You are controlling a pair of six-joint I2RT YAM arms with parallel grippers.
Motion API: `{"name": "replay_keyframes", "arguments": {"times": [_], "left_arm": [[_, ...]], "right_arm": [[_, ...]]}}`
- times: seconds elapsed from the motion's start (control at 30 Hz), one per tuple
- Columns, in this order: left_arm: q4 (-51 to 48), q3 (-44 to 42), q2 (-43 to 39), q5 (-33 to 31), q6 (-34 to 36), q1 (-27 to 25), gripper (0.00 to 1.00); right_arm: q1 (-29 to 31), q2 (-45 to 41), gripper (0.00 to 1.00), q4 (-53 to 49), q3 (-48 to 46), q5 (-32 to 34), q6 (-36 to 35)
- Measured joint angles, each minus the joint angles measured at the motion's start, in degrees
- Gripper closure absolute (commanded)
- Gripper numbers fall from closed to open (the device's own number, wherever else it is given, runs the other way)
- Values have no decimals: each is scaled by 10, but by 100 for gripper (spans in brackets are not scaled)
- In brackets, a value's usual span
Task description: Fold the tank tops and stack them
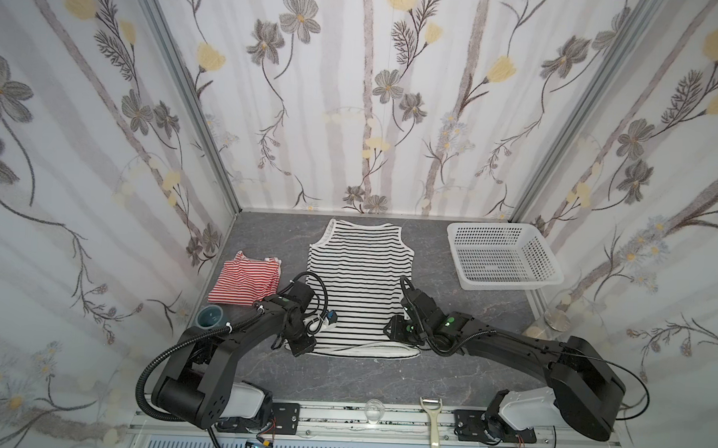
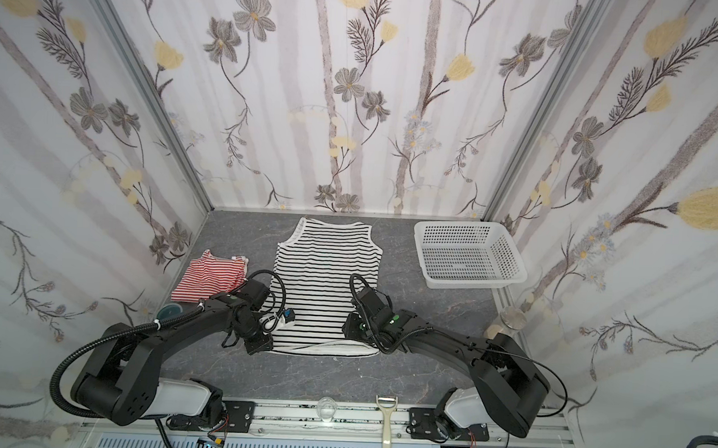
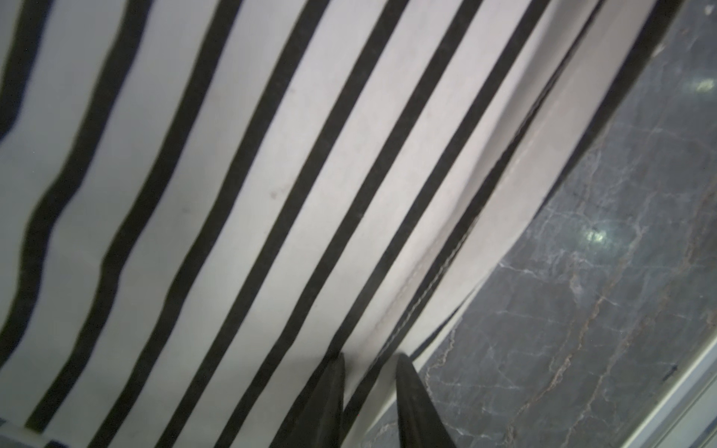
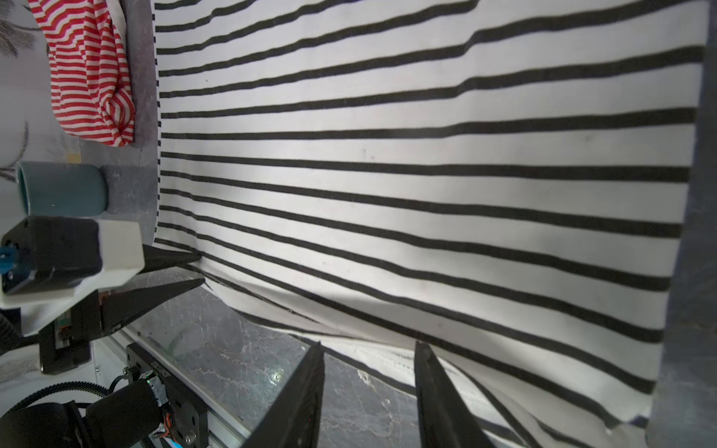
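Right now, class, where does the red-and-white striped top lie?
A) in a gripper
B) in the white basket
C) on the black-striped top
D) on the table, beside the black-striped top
D: the red-and-white striped top lies on the table, apart from the black-striped top.

White perforated basket point(image 1: 513, 285) at back right, teal cup point(image 1: 211, 315) at left; peeler point(image 1: 435, 428) — on front rail

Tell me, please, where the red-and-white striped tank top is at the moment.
In both top views the red-and-white striped tank top lies on the left, beside the black-striped tank top spread in the middle, just beyond the blue cup.
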Motion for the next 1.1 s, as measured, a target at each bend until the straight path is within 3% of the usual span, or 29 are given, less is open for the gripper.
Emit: {"name": "replay_keyframes", "arguments": {"times": [0.27,0.67,0.9,1.1], "left_arm": [[-4,4,3,-3,0,-5,72],[-20,21,24,-5,-3,-14,71],[-37,40,44,-30,-14,-43,71],[-48,72,78,-27,-30,-85,70]], "right_arm": [[4,75,60,11,12,-20,-28],[58,4,60,35,-90,-31,10],[40,-3,59,40,-91,-31,24],[-9,-19,59,38,-84,-21,24]]}}
